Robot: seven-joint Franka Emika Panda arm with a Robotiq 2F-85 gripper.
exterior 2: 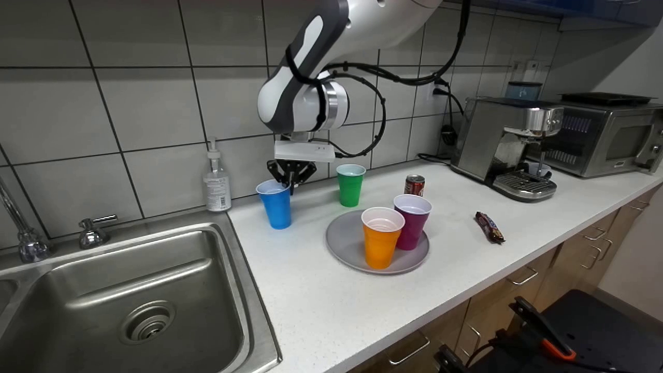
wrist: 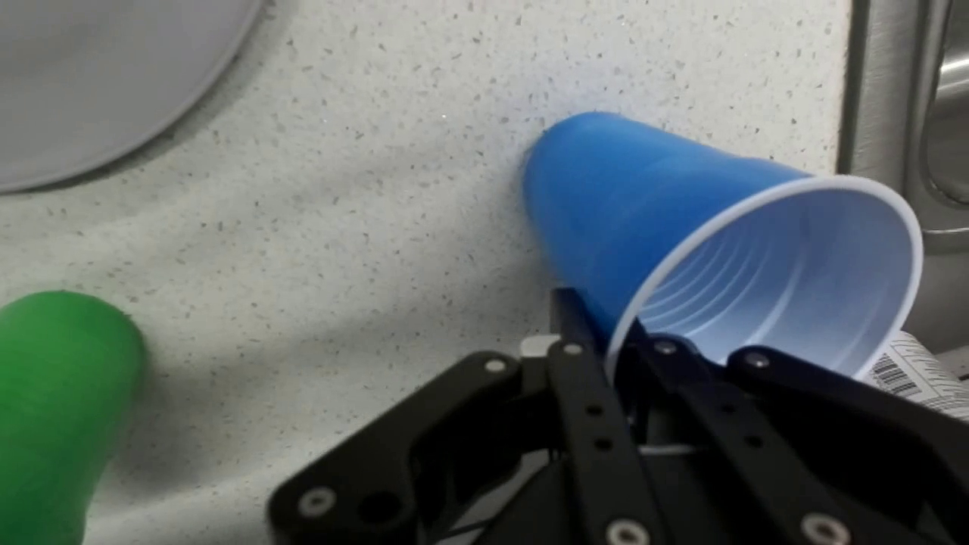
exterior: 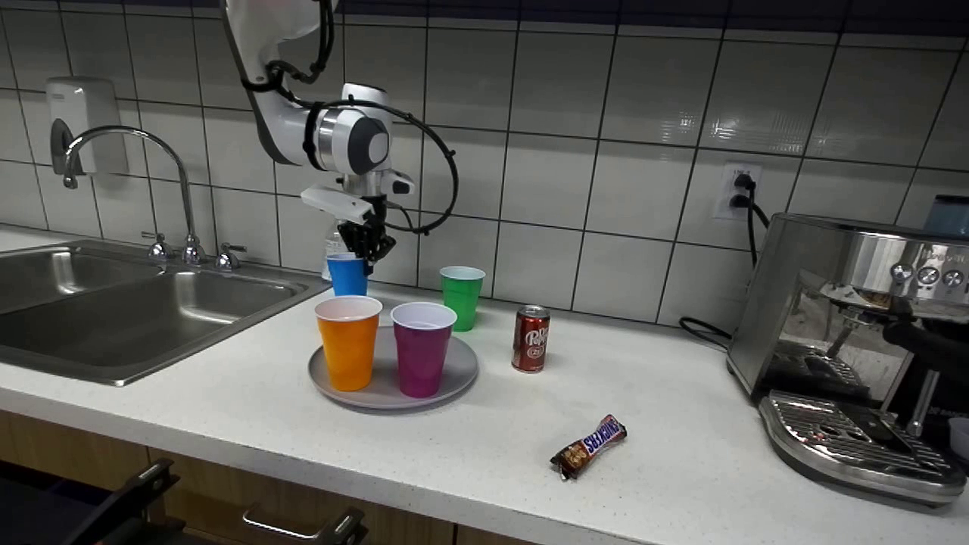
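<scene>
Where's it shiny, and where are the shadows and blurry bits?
In both exterior views, bright streaks gleam on the rectangular grey metal sink; in an exterior view, light glints off the pale squarish wall tiles; in the wrist view, soft grey shadows cross the speckled white countertop near the tapered blue plastic cup, and the tapered green plastic cup looks a little blurry.

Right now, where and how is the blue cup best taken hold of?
Probably its rim, from above, on the side towards the green cup, where the pincer straddles it: the blue cup stands mouth-up, so one jaw can go inside, one outside its thin wall.
</scene>
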